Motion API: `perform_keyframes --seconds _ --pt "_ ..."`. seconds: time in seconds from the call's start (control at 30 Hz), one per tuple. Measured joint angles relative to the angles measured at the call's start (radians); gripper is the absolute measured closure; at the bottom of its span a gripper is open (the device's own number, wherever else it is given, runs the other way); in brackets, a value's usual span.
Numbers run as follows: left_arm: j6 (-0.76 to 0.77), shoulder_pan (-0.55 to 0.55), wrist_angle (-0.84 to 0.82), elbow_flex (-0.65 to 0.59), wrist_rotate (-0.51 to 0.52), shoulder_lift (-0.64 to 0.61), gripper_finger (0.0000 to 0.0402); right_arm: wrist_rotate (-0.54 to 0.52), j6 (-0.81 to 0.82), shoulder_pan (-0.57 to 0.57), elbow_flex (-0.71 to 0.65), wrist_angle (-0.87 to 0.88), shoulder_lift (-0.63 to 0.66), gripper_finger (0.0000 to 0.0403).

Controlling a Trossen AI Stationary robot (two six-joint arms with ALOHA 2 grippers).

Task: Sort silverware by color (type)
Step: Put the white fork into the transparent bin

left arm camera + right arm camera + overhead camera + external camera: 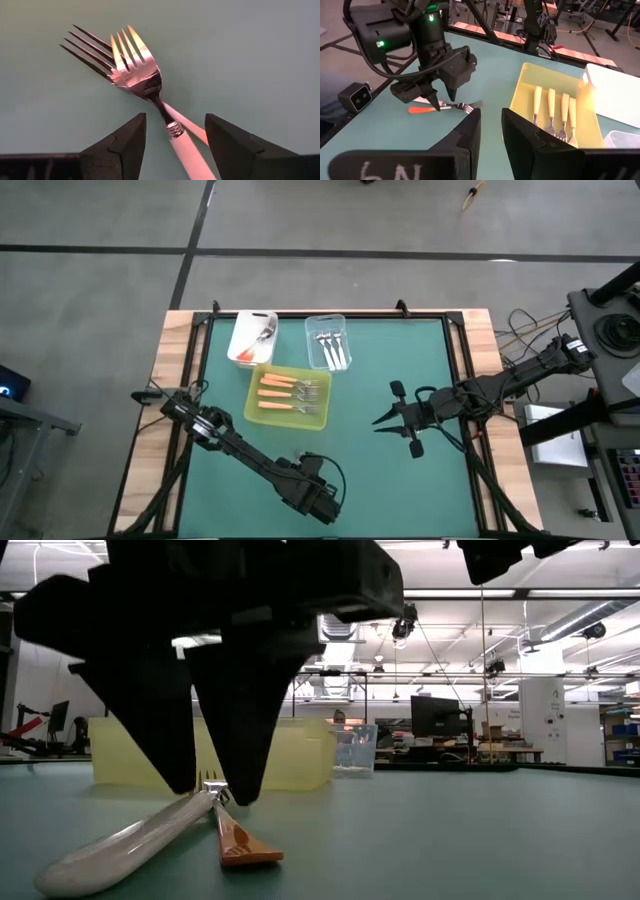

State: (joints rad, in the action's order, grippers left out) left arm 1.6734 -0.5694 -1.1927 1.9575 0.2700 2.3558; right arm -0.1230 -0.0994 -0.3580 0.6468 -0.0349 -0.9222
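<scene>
Two forks lie crossed on the green table near its near edge. The white-handled fork (137, 80) lies on top, and the orange-handled fork (240, 845) lies under it. My left gripper (175, 135) is open and points down over them. Its fingers stand on either side of the white fork's neck, just behind the head, with a gap on each side. My right gripper (385, 420) is mostly closed and waits above the table's middle right. The high view hides both forks under my left gripper (318, 498).
A yellow-green tray (288, 397) holding several orange-handled forks sits toward the far left. Behind it stand a white tub (252, 338) with a utensil in it and a clear tub (327, 342) with silver forks. Bare green mat lies between the two grippers.
</scene>
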Motion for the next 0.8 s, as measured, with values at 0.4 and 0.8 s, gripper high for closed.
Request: perform_keyframes --seconds 0.4,0.8 --pt "0.039 0.0 0.019 -0.043 0.019 0.0 0.022 0.0 -0.009 0.0 0.0 0.001 0.0 0.0335" --pt "0.047 0.002 0.015 -0.028 0.021 -0.001 0.0322 -0.001 -0.019 0.001 0.0 0.001 0.0 0.0335"
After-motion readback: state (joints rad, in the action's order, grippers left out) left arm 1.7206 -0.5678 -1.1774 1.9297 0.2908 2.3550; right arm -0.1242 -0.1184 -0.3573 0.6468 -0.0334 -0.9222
